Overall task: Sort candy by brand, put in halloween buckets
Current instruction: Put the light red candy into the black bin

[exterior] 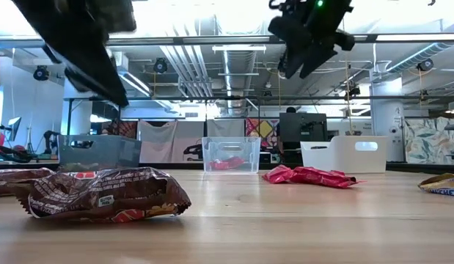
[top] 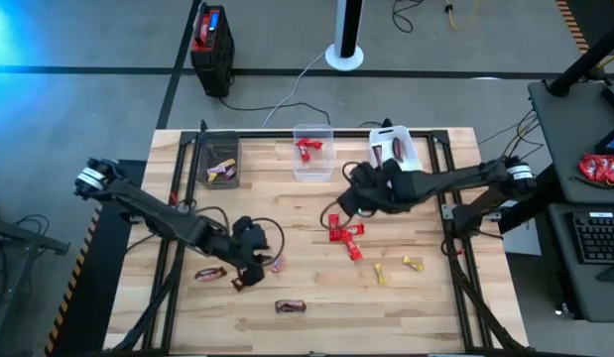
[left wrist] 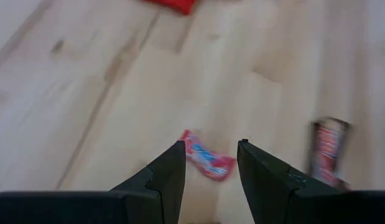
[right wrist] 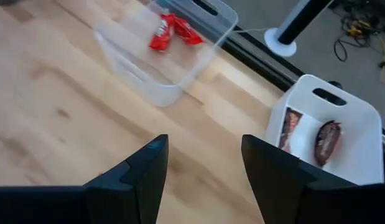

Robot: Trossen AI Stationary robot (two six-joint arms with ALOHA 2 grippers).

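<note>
From where I'm standing the risk is w/ the left gripper [left wrist: 209, 163]: it's hanging over the small pink candy [left wrist: 208, 161] near the front-left of the table [top: 426, 307], fingers a narrow gap apart, straddling the wrapper w/o touching it as far as I can tell. The piece is lying slantwise betw. the tips, so if the jaws are closing off-centre they're prob. pinching only a wrapper end, or flicking it toward the dark brown bar [left wrist: 328, 151] lying near it. The right gripper [right wrist: 202, 167] is hovering up high in front of the clear bin [top: 312, 151] and the white bin [top: 393, 149], jaws fairly wide and holding nothing. If it's heading down for the red bars [top: 346, 235] just below it on the table, that pile is bunched and shiny, so it's likely grabbing two at once or slipping. Red ones are already sitting in the clear bin, brown ones in the white bin, small pieces in the dark grey bin [top: 219, 160]; yellow pieces [top: 396, 268] are lying loose at the right.
</note>
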